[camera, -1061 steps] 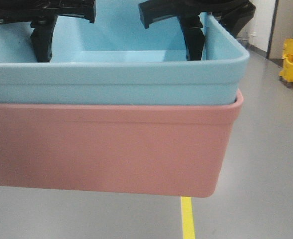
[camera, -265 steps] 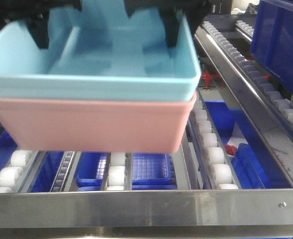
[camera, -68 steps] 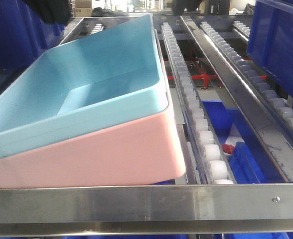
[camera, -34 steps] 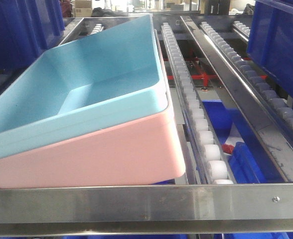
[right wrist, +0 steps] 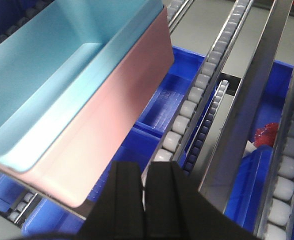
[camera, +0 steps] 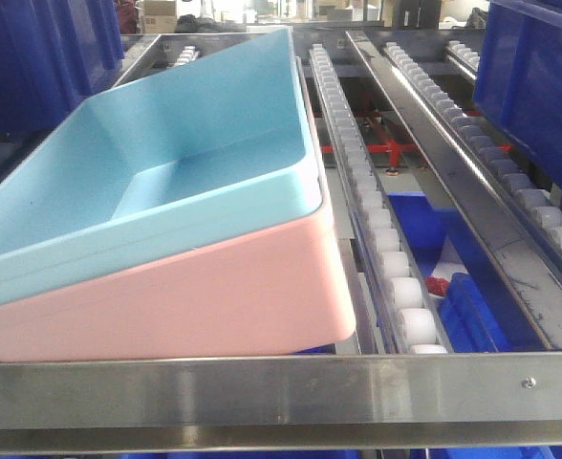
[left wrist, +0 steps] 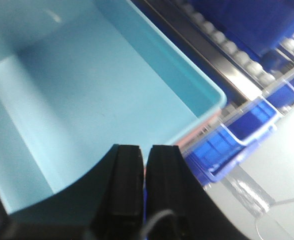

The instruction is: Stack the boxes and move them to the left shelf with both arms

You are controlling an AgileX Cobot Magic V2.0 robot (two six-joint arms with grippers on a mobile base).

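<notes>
Both pincers hold nothing: our left pincer (left wrist: 143,165) hangs above the light blue tub (left wrist: 87,95) with its fingers drawn together to a thin slit, and our right pincer (right wrist: 144,185) hovers just off the pink tub's (right wrist: 117,115) near corner, its fingers likewise almost touching. From the front we see the light blue tub (camera: 166,163) nested inside the pink tub (camera: 195,296), the pair resting tilted on the left shelf (camera: 262,387), low edge against the grey front bar and white rollers (camera: 396,287) running along the right. Dark blue crates (camera: 529,86) stand on the next lane.
</notes>
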